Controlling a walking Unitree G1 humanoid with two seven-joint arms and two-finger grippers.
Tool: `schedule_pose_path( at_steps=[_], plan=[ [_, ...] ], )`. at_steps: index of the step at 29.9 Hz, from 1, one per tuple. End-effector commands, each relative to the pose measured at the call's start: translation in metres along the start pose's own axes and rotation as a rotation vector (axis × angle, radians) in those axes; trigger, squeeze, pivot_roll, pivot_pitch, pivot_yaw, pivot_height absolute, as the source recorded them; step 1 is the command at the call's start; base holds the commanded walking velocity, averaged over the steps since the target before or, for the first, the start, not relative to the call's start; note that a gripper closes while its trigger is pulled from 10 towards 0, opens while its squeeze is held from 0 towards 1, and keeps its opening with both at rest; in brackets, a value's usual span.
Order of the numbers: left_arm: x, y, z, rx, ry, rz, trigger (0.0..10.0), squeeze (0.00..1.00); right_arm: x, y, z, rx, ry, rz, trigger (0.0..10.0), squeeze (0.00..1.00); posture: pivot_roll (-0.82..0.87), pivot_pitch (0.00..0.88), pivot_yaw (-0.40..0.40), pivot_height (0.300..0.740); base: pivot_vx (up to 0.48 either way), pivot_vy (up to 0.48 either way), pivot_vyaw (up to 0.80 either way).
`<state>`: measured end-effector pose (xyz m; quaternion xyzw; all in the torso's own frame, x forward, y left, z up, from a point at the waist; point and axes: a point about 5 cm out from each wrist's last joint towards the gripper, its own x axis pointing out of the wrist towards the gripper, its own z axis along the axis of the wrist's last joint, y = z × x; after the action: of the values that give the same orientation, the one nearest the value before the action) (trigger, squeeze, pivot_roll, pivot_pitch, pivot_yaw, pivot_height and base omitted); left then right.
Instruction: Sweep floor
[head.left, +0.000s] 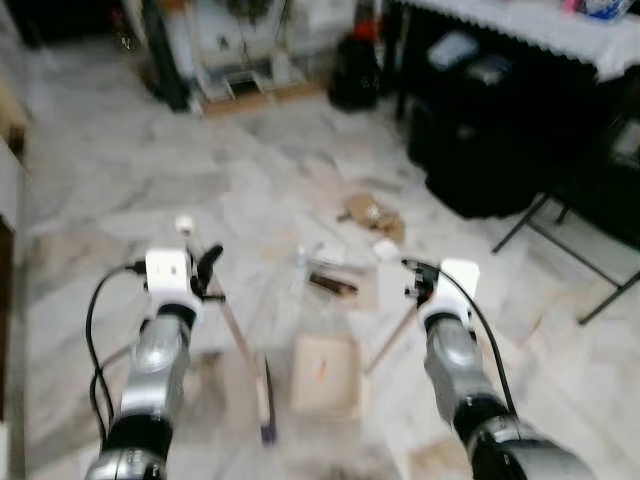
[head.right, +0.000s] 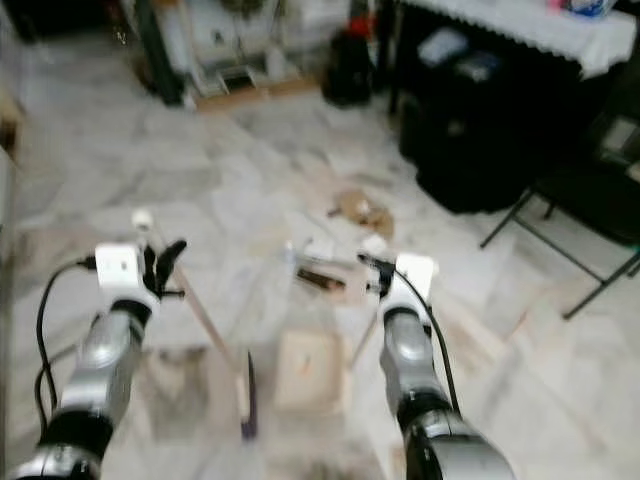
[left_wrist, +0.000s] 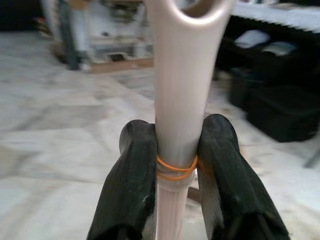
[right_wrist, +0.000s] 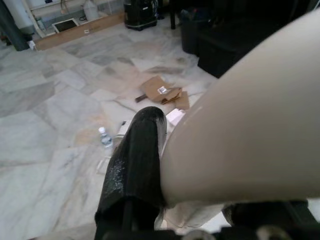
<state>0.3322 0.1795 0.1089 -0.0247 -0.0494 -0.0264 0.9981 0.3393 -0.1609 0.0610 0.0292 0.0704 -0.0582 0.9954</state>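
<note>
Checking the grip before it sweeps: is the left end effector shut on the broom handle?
Shut. The left end effector has both black fingers pressed against the broom handle.

Open marble floor ahead-left. Straight ahead: dustpan, plastic bottle, cardboard scraps. Right blocked by black bags, folding chair legs.

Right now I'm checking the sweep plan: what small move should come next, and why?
Probably a short stroke with the broom, held by the left gripper, drawing the litter toward the dustpan, whose handle sits in the right gripper. The brown cardboard scraps and small bottle lie on the floor beyond the pan.
</note>
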Motion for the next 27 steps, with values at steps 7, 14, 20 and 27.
schedule_pose_path(
  at_steps=[7, 14, 20, 27],
  plan=[
    [-0.005, 0.007, 0.009, 0.021, -0.057, 0.019, 10.0, 0.0, 0.008, -0.008, 0.025, 0.036, -0.103, -0.019, 10.0, 0.0, 0.04, 0.004, -0.052, 0.74, 0.0, 0.0, 0.0],
    [-0.013, 0.002, 0.005, 0.01, -0.07, 0.033, 10.0, 0.0, 0.01, -0.008, 0.029, 0.02, -0.103, 0.005, 10.0, 0.0, 0.02, 0.026, -0.074, 0.74, 0.124, 0.0, 0.0],
    [-0.012, 0.0, 0.005, 0.011, -0.069, 0.027, 10.0, 0.0, 0.007, -0.01, 0.024, 0.005, -0.103, 0.011, 10.0, 0.0, 0.01, 0.03, -0.073, 0.74, 0.331, 0.0, -0.58],
    [-0.011, -0.001, 0.006, 0.011, -0.071, 0.026, 10.0, 0.0, 0.005, -0.009, 0.022, 0.009, -0.101, 0.018, 10.0, 0.0, 0.01, 0.033, -0.073, 0.74, 0.358, 0.0, 0.0]
  ],
)
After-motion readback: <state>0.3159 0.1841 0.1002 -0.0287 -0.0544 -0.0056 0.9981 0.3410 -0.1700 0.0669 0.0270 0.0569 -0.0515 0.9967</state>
